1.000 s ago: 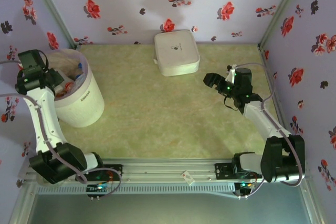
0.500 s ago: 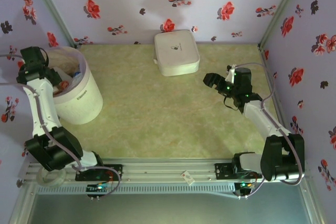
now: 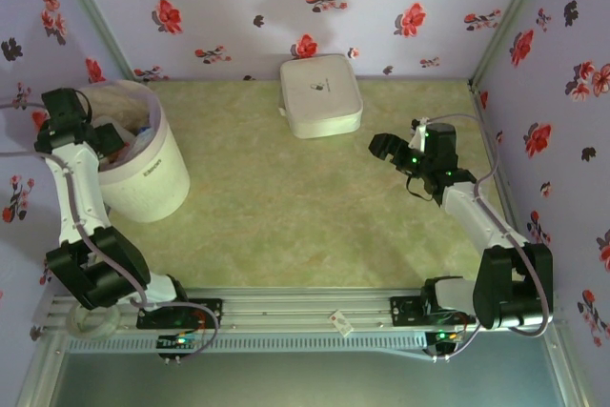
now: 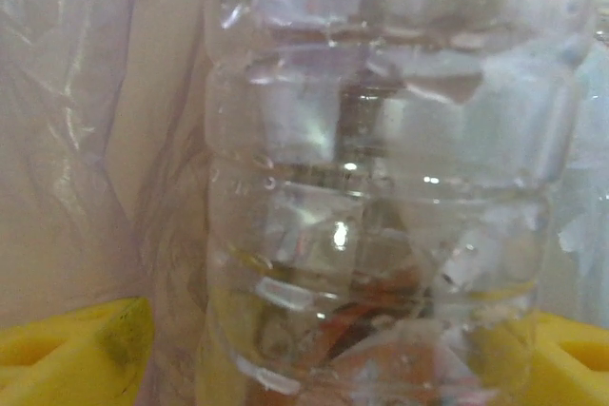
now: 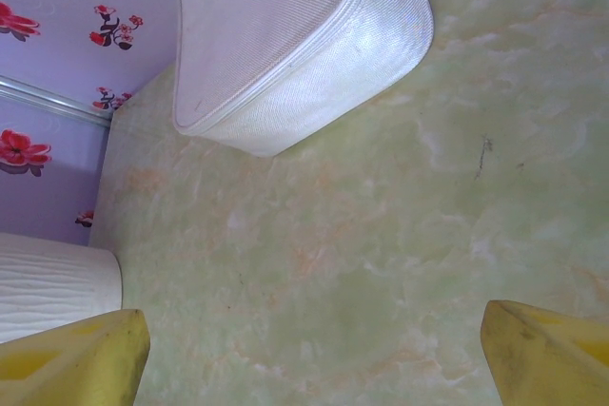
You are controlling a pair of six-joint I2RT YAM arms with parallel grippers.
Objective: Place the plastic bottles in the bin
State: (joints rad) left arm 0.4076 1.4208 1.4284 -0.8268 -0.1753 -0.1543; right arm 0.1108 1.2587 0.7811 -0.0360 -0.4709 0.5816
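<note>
White square box rests on green table; floral walls.

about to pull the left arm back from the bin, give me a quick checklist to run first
1. Left fingers spread apart: ok, a gap shows between one of them and the bottle.
2. Bottle fully free of the fingers: cannot tell, its other edge overlaps the second finger.
3. Bottle over the bin: ok, the bag lining is right behind it and the left arm ends above the open top.
4. Right fingers open with nothing between them: ok, bare table lies below.
5. White box apart from both arms: ok.
</note>
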